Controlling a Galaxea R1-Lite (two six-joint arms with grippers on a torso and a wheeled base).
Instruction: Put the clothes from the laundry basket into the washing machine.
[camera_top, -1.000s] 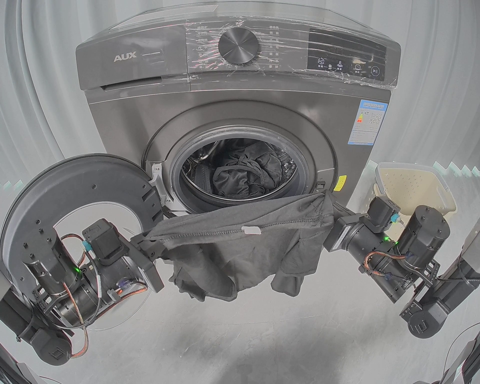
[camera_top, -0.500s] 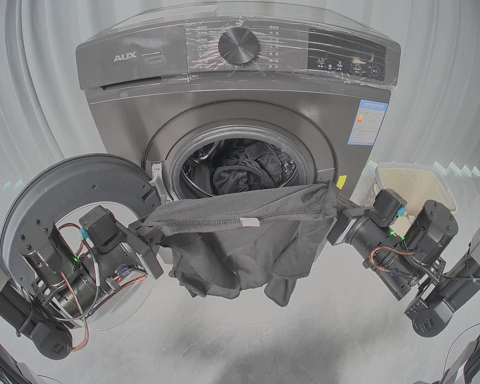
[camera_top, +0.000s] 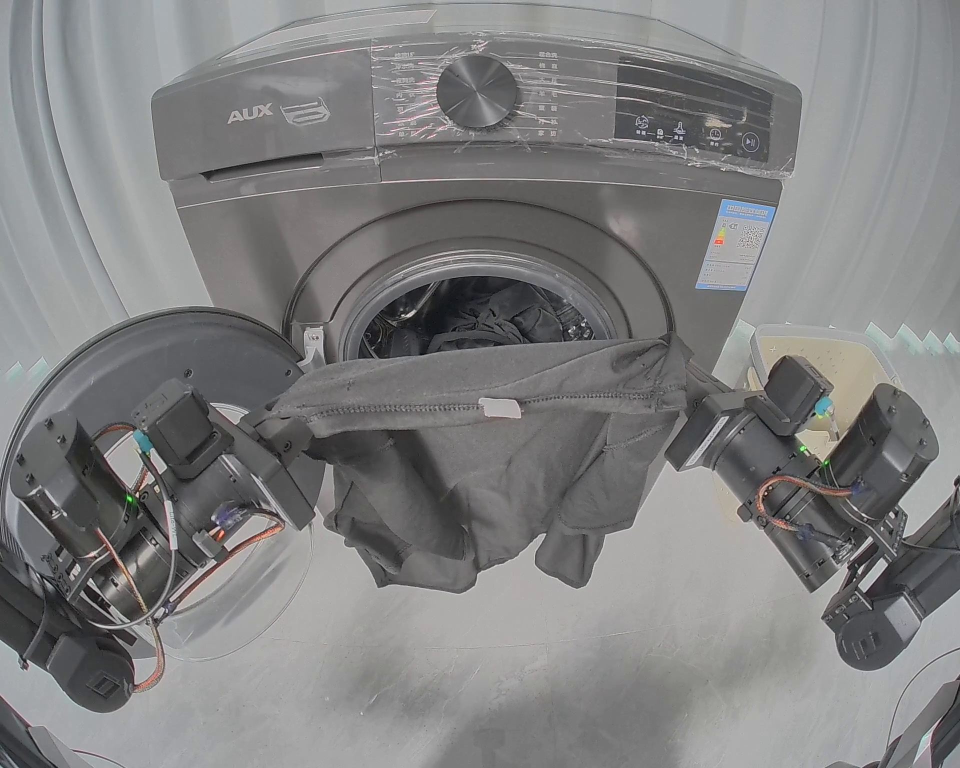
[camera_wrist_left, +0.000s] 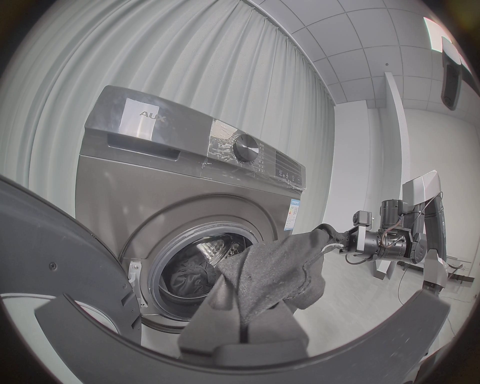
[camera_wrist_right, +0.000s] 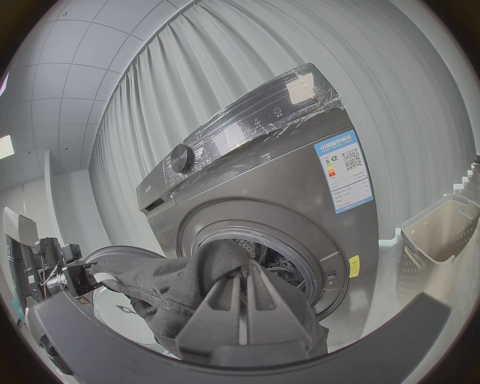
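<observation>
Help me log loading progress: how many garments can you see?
2: a dark grey garment stretched between the left hand and right hand before the washing machine, and black clothing inside it, possibly several pieces bunched together.

My left gripper (camera_wrist_left: 242, 320): clamped on grey garment (camera_wrist_left: 280, 265) | garment: stretched across to right gripper (camera_wrist_left: 347, 239) | washing machine (camera_wrist_left: 200, 165): door (camera_wrist_left: 50, 240) open, dark clothes (camera_wrist_left: 187, 275) in drum
</observation>
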